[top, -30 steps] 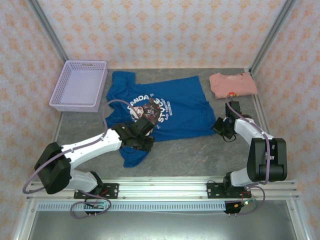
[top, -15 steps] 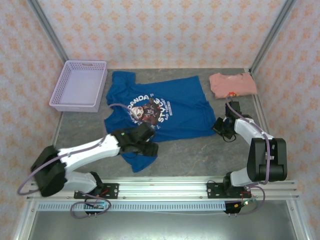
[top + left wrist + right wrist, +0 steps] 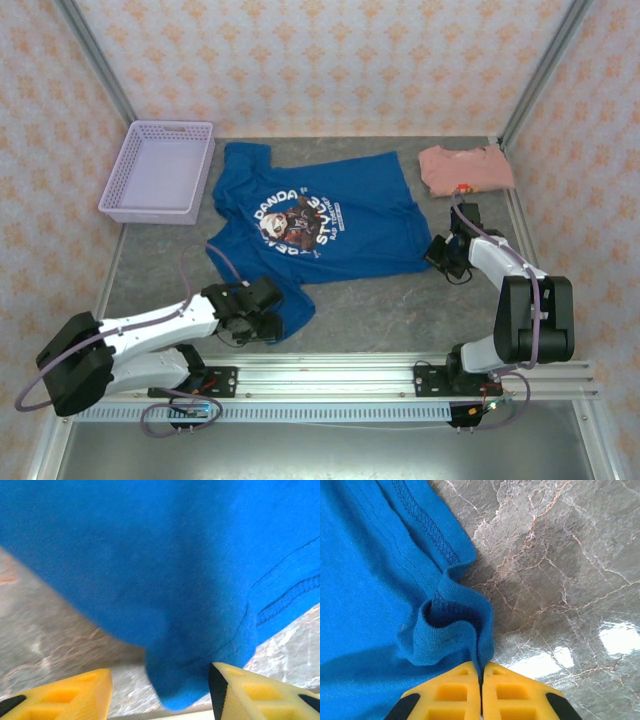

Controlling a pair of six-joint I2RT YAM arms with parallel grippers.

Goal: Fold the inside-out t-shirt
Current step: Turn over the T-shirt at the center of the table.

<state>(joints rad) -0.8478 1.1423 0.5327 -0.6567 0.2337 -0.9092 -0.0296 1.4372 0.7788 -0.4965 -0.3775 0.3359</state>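
left fingers: spread apart, not clamping anything, tbh. A blue hem corner just sits in the gap between them
right fingers: squeezed tight together, pinching a bunched fold of the stitched edge
t-shirt: lying mostly flat on the counter, print side up, running from the left fingers across to the right fingers
pink shirt: folded, just beyond the right fingers, apart from the blue one
basket: lilac, well beyond the left fingers, right beside the far sleeve
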